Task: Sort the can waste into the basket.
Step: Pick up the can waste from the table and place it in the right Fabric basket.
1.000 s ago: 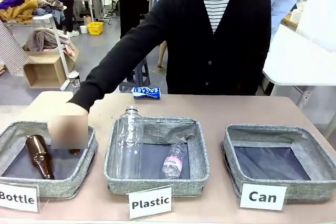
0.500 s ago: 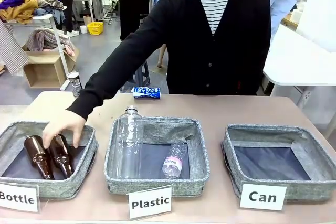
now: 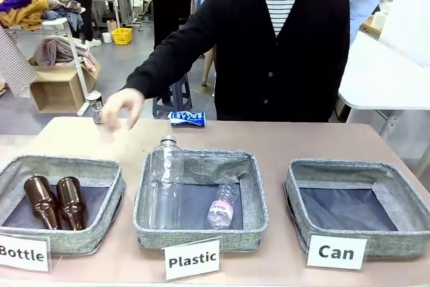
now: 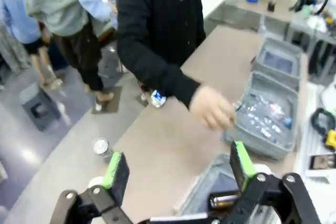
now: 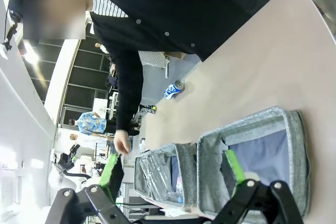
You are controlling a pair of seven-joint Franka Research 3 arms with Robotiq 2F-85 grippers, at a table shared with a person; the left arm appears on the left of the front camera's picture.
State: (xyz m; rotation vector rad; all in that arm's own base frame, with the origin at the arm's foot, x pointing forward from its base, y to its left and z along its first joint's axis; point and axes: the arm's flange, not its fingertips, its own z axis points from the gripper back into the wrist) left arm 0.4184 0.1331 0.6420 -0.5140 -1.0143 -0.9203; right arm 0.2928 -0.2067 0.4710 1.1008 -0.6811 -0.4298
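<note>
A crushed blue can (image 3: pixel 187 119) lies at the table's far edge, in front of the person. A dark can (image 3: pixel 95 101) stands at the far left, and the person's hand (image 3: pixel 121 107) hovers just right of it. The grey basket (image 3: pixel 295 196) behind the "Can" sign (image 3: pixel 336 252) sits at front right with only its dark base showing. In the left wrist view my left gripper (image 4: pixel 178 169) is open above the near table, with the dark can (image 4: pixel 101 147) and the blue can (image 4: pixel 156 98) beyond it. My right gripper (image 5: pixel 172 169) is open above the Can basket (image 5: pixel 247 124), with the blue can (image 5: pixel 172 89) farther off.
The "Bottle" basket (image 3: pixel 101 166) at front left holds two brown bottles. The middle "Plastic" basket (image 3: pixel 259 193) holds two clear plastic bottles. The person stands at the far side, one arm stretched over the table's far left. Bare tabletop lies between the baskets and the cans.
The person's hand laid a second brown bottle in the Bottle basket, let go, and moved up and away to beside the dark can.
</note>
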